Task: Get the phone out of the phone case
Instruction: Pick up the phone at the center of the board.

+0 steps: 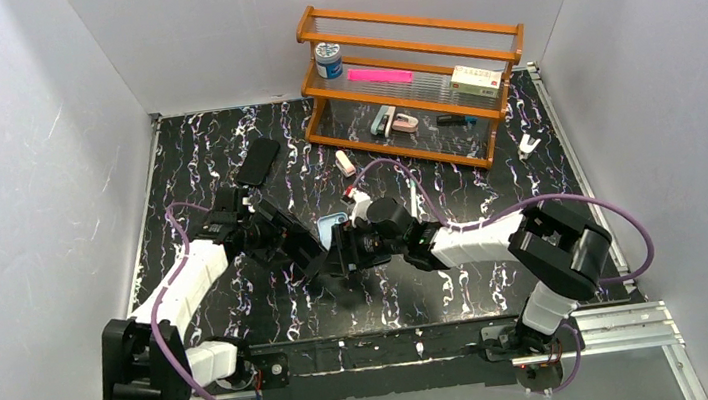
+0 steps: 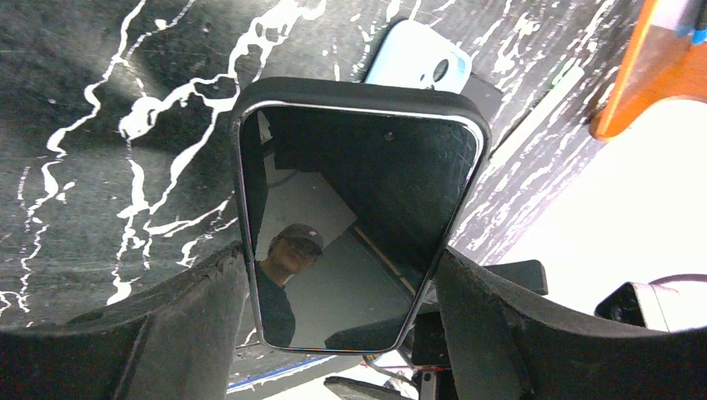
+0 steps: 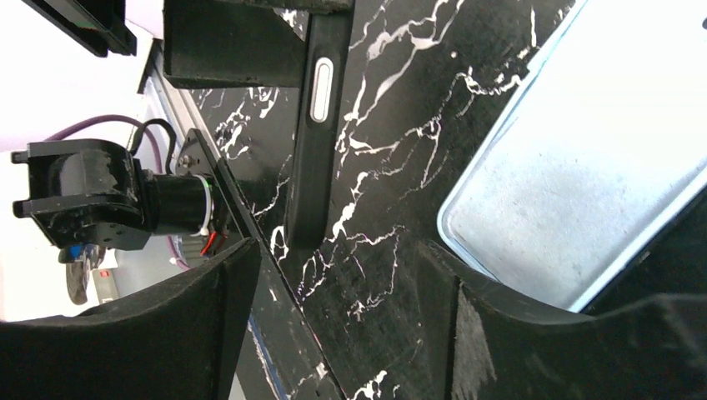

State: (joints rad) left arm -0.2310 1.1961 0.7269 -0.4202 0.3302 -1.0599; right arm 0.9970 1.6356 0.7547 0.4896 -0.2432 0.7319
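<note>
Rubbery black case (image 2: 358, 90) hugs the stiff, glossy, likely slippery phone (image 2: 358, 225), clamped by its long edges in the left gripper (image 2: 338, 279) just beside what looks like a pale blue cover (image 3: 575, 183), while the right gripper (image 3: 338, 258) gapes empty; a soft case corner seems best to peel.

a lab test cell: plain white panels (image 1: 22, 147) wall in a black marbled table (image 1: 194, 158).

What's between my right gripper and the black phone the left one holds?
Nothing: the right wrist view shows only bare marbled table between the open right gripper and the black phone. The light blue case lies off to the side.
</note>
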